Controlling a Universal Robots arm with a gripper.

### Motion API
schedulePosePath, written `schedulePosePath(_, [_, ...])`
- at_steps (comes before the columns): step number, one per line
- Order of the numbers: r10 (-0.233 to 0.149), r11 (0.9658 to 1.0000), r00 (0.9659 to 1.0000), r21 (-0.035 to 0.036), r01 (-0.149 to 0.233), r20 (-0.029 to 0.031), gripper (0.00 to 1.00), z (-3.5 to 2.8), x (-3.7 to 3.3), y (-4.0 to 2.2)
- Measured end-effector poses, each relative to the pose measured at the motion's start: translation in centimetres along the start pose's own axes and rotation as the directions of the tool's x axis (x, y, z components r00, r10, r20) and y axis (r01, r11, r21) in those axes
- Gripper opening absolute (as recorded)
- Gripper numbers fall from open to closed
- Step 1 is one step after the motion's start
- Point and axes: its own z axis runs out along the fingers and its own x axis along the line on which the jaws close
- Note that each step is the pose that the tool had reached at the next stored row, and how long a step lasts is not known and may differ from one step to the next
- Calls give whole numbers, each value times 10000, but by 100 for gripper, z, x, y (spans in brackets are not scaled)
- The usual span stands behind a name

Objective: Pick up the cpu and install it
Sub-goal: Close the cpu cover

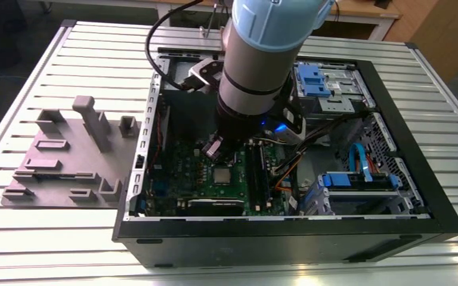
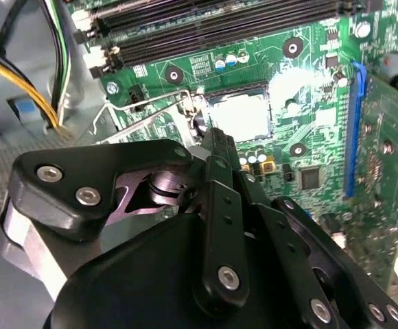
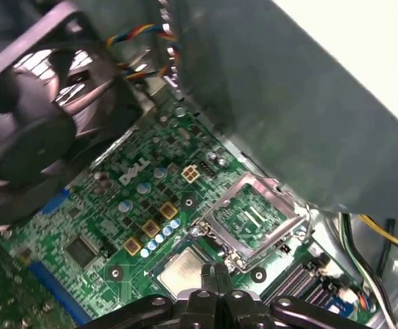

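Observation:
The cpu [image 1: 222, 174] is a small silvery square lying flat in its socket on the green motherboard [image 1: 183, 173] inside the open computer case [image 1: 293, 235]. In both wrist views it lies just beyond my fingertips, bright in the second wrist view [image 2: 243, 115] and duller in the first [image 3: 180, 271]. My gripper [image 1: 215, 149] hangs a little above the socket. Its fingers meet at the tip [image 2: 217, 137] [image 3: 216, 269], shut with nothing between them. Beside the chip, the socket's silver metal frame [image 3: 252, 216] stands flipped open.
A grey fixture plate [image 1: 62, 158] with upright holders lies on the slatted metal table at the exterior view's left. Inside the case are blue drive brackets [image 1: 322, 80], loose cables [image 1: 288, 170], memory slots [image 2: 219, 24] and a black fan [image 3: 27, 137].

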Motion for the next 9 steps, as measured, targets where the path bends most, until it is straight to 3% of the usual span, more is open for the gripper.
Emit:
schedulePosePath(3, [-223, 9997, 9997, -16, 223, -13, 11, 3, -2, -3])
schedulePosePath(4, [-244, 9997, 9997, -60, 245, 35, 11, 6, -3, -4])
schedulePosePath(7, [-288, 9989, 9989, -362, 301, 365, 11, 6, -6, -6])
schedulePosePath(9, [-303, 9981, 9980, -526, 333, 563, 11, 7, -7, -7])
